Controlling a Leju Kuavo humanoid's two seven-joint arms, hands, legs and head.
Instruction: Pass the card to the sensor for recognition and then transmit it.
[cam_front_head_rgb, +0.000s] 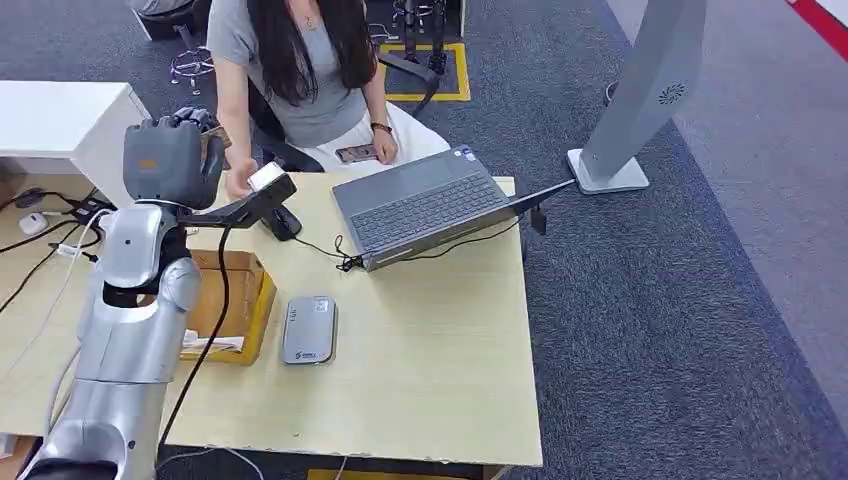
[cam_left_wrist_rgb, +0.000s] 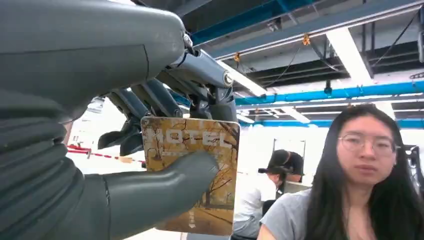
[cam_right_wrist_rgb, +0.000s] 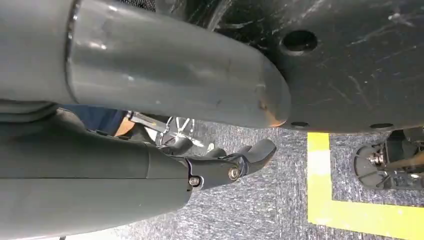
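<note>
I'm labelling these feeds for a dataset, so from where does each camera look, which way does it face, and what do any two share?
Head view: high on the robot, facing forward and down at the table; the silver left arm rises with the left robot hand raised toward the person.
Left wrist view: behind the left robot hand, facing the person and ceiling; thumb and fingers pinch the card.
Right wrist view: behind the hanging right robot hand, facing carpet and yellow floor tape.
Head and left wrist views share that hand and the person.
</note>
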